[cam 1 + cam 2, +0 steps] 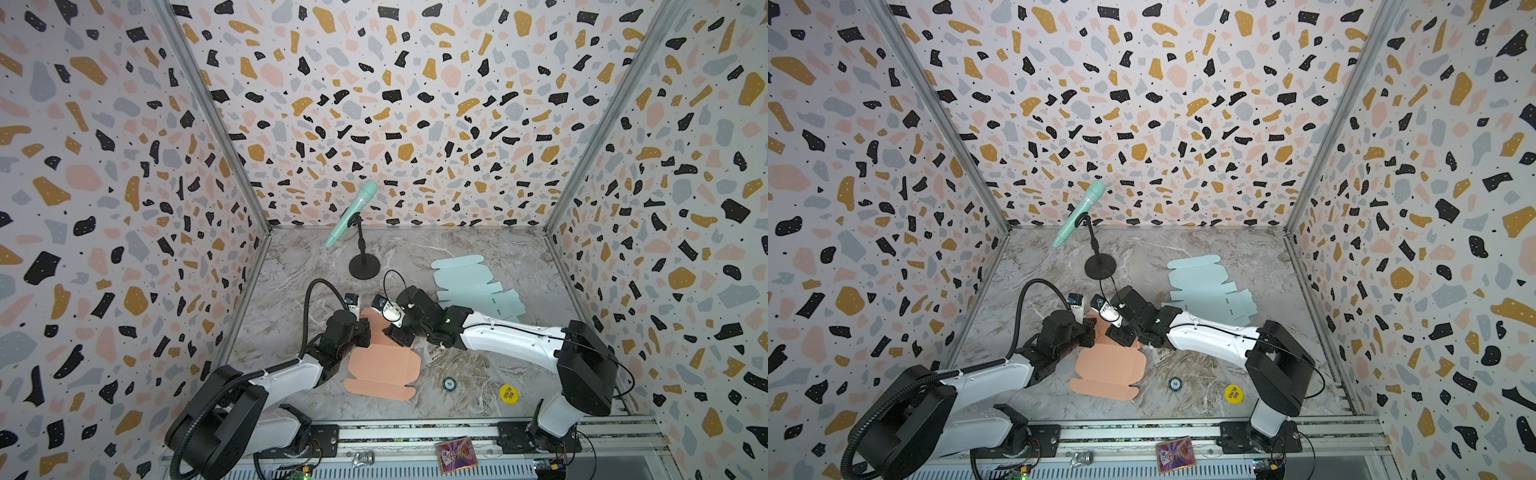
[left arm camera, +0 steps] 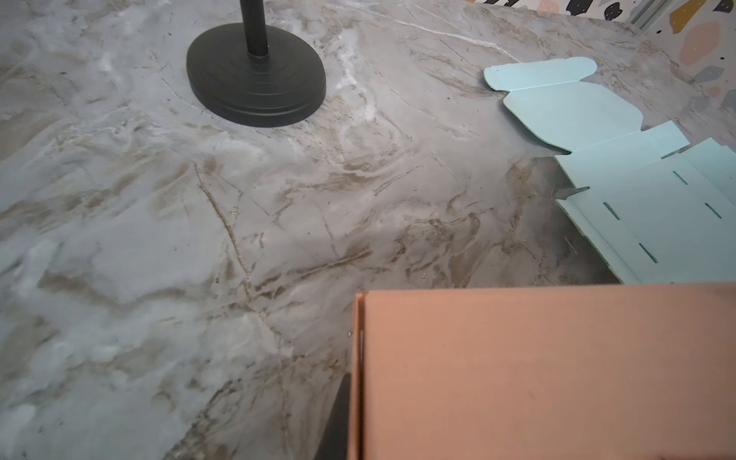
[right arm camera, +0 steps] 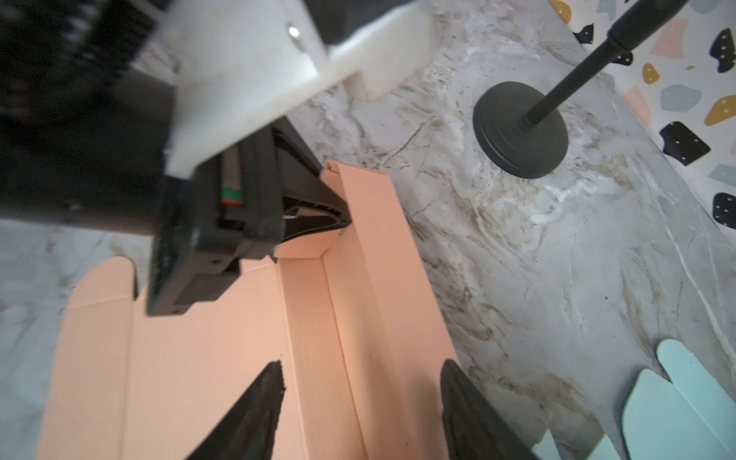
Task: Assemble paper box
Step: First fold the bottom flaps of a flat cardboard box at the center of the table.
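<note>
Terrazzo-patterned walls boxed in a marble tabletop [image 1: 478, 374], and both arms leaned in over a salmon-pink paper box blank [image 1: 382, 370] lying near the middle of the front half. In both top views most of that blank lay flat, its far end disappearing under the two wrists, so from above I could not tell what either gripper was doing.

The right wrist view settled it. There the left gripper [image 3: 344, 223] had its dark jaws pinched together on the corner of a raised side wall of the pink blank [image 3: 223, 358], where a small tab folded inward. The right gripper [image 3: 362, 398] stood over the same upright strip with its fingers [image 3: 259, 402] well apart, one on each side of the wall and gripping nothing.

The left wrist view gave none of that; it showed only a broad upright pink panel [image 2: 549, 374] filling its corner, with a sliver of dark finger beside it.

A second, pale blue blank [image 1: 473, 286] lay flat and well apart towards the right rear. A mint microphone [image 1: 353, 212] tilted on its black stand [image 1: 364, 266] near the back wall. Only the top views showed a poker chip [image 1: 449, 383], a yellow disc [image 1: 508, 393] and a card [image 1: 455, 455] on the front rail.
</note>
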Tool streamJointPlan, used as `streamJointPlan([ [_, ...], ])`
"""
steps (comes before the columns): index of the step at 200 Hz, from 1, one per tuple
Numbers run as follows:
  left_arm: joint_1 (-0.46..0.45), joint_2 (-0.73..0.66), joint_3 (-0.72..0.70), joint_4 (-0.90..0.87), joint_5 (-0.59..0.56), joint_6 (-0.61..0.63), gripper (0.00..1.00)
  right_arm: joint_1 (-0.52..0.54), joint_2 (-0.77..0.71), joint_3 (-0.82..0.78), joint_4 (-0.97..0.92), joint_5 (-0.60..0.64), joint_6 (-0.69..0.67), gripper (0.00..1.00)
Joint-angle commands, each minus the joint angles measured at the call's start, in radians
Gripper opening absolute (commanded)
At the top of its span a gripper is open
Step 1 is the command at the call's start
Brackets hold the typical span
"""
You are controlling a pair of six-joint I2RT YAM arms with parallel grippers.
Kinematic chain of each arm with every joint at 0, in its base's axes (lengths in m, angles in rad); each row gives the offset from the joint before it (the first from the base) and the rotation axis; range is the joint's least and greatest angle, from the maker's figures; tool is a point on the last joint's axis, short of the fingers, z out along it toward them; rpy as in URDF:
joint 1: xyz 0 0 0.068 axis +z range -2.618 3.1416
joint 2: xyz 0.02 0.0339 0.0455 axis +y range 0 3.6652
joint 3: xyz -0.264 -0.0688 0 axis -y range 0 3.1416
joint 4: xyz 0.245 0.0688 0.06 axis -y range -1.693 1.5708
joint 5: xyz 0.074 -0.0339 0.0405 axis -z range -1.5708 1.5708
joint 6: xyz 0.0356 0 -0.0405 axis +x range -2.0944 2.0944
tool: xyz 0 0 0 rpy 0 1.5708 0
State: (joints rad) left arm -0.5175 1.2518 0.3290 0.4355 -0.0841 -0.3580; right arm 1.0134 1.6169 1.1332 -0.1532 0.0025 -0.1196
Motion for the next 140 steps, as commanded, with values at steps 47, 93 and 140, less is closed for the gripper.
streamJointPlan([
  [47, -0.023, -0.117, -0.064, 0.115, 0.059, 0.044, 0.10, -0.218, -0.262, -0.034, 0.120, -0.448, 0.244, 0.67],
  [93, -0.058, -0.113, -0.062, 0.142, 0.060, 0.052, 0.12, -0.315, -0.094, 0.039, 0.143, -0.532, 0.301, 0.61],
  [140, -0.104, -0.055, -0.050, 0.182, 0.048, 0.055, 0.12, -0.315, 0.041, 0.028, 0.220, -0.614, 0.335, 0.59],
])
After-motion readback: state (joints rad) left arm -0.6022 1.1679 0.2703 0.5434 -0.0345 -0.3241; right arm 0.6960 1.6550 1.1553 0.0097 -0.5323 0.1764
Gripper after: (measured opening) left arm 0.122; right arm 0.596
